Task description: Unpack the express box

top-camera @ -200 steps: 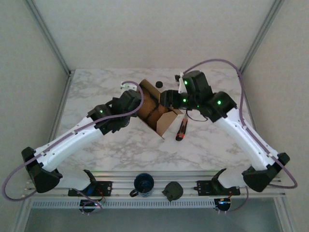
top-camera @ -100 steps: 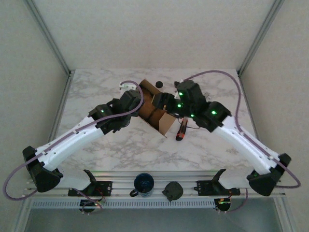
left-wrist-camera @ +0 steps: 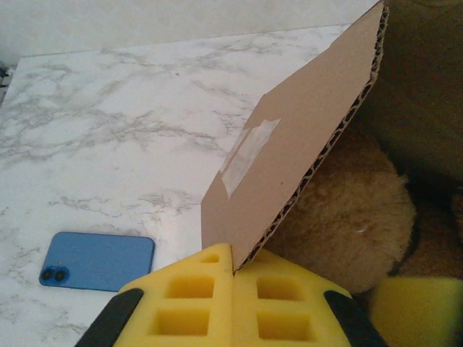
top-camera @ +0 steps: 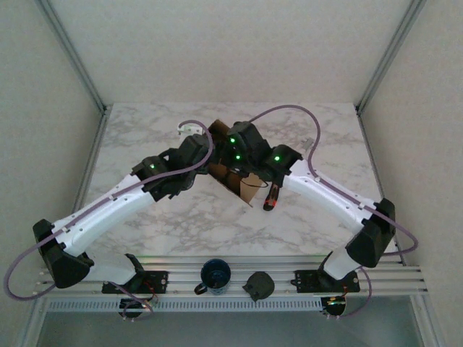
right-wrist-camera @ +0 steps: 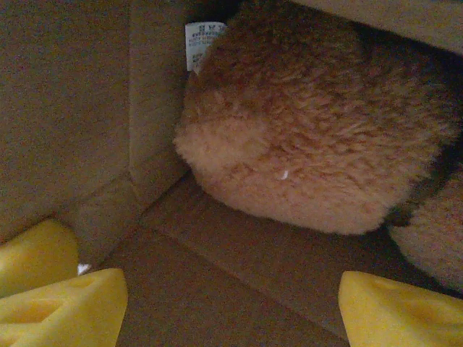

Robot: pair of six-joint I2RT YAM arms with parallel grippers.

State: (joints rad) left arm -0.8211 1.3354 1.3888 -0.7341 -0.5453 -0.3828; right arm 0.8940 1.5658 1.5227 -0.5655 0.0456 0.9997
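The left claw [left-wrist-camera: 233, 269] is pinching shut on the edge of a flap [left-wrist-camera: 289, 159] of the brown cardboard box [top-camera: 244, 189]. Its yellow pads [left-wrist-camera: 194, 303] are pressing together with the corrugated edge running up and away from between them. A strip of clear tape [left-wrist-camera: 249, 148] is sticking to the outer face of that flap, just above the claw. To the claw's right, inside the box, a brown plush toy [left-wrist-camera: 354, 217] is lying against the flap's inner side. To the claw's left, a blue phone [left-wrist-camera: 98, 260] is lying flat on the marble table [left-wrist-camera: 108, 123], apart from the box.

The right claw [right-wrist-camera: 231, 311] is hanging wide open inside the box, holding nothing. Its yellow pads [right-wrist-camera: 65, 303] are standing well apart, with bare cardboard floor between them. Just ahead of the claw, the plush toy [right-wrist-camera: 311, 144] is resting on the box floor, not touching either pad. A small white label [right-wrist-camera: 202, 40] is showing at the toy's upper left, against the box wall [right-wrist-camera: 65, 108].

In the overhead view, the box is sitting open near the middle of the table [top-camera: 181, 217], with both arms meeting over it. A red-and-black knife [top-camera: 271, 195] is lying just beside the box, on the right arm's side. Well back from the claws, a dark cup [top-camera: 215, 275] is sitting on the rail between the arm bases.
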